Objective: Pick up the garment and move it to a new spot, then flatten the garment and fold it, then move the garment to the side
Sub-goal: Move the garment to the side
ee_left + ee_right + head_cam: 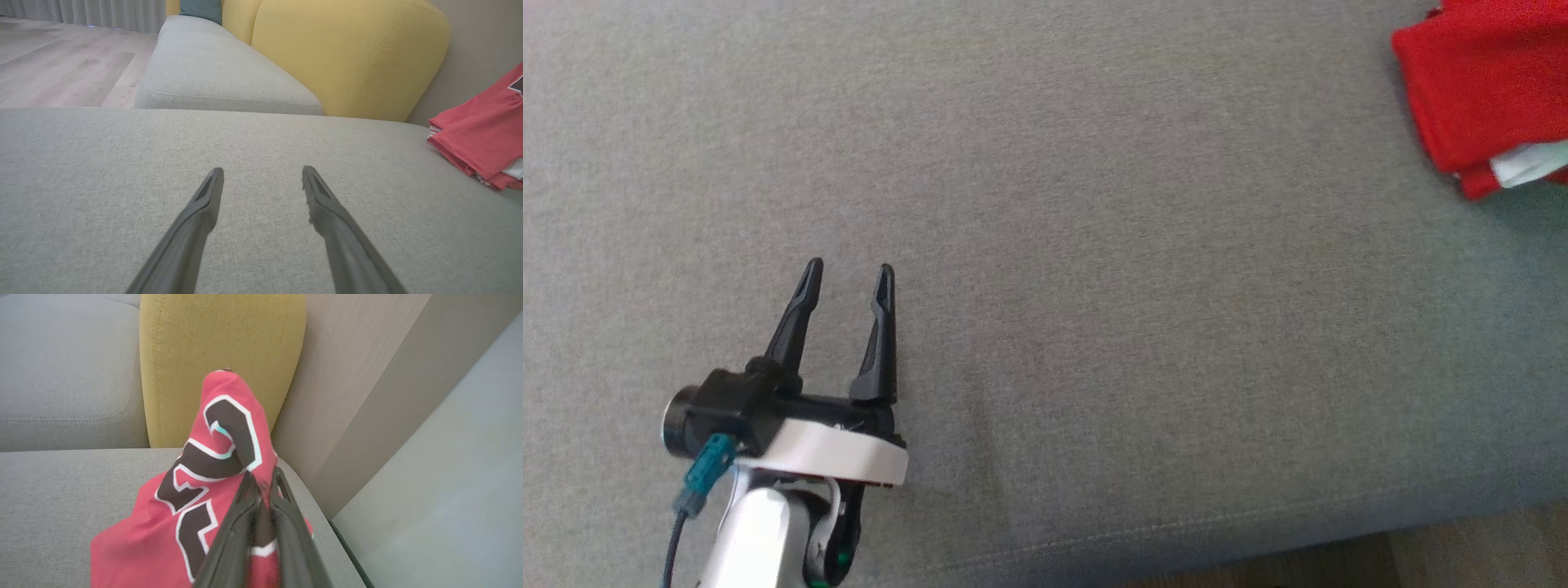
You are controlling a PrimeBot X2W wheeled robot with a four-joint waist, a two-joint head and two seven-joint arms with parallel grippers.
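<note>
Grey sofa seat (1143, 245) spreads across the head view, a plain woven cushion with a stitched seam along its front edge and a strip of wooden floor (1462, 547) peeking in at the lower right corner. Down at the lower left, the left gripper (849, 266) hangs over bare fabric with its two dark fingers spread wide and nothing between them; its own wrist camera shows the same, both fingers splayed above the grey weave.

And up in the upper right corner of the head view, there's the red garment (1478, 90), lying on the seat with a white layer (1531, 162) showing at its lower edge, well apart from the left gripper.

Over to the right wrist view: the right gripper (264, 475) is clamped tight on the garment, fingers nearly together with red cloth pinched between them. Fabric rises to a peak just beyond the fingertips, and bold black numerals outlined in white run across it.

Behind it stands a yellow back cushion (220, 335), with a pale wood-grain wall panel (347, 375) to its right. From the left wrist view, a second grey seat (212, 77) stretches away at the upper middle, a teal pillow (202, 9) at the top edge, and light curtains (102, 12) hang at the upper left.
</note>
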